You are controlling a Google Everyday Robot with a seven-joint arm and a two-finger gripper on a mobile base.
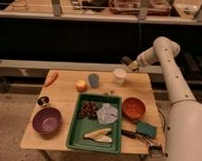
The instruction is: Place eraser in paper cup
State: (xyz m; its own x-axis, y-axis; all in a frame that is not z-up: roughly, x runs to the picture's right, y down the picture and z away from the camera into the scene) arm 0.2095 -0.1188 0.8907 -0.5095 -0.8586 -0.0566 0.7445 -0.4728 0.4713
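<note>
My tool (127, 64) hangs above the worktop's (63, 104) far edge; across the table sit a tray (76, 131), carrot (51, 78), orange (81, 85) and two bowls (47, 120).

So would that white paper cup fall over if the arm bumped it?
Probably. The paper cup looks small, thin-walled and light, standing upright near the table's back edge, so a nudge from the gripper, just above and behind it, might tip or slide it.

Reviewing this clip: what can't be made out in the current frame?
- Camera view: gripper, just right of and above the paper cup; too small and blurred to tell whether the dark block at its tip is an eraser.
- Paper cup's inside: hidden by its wall.
- Dark tool near the sponge: too blurred to identify.
</note>
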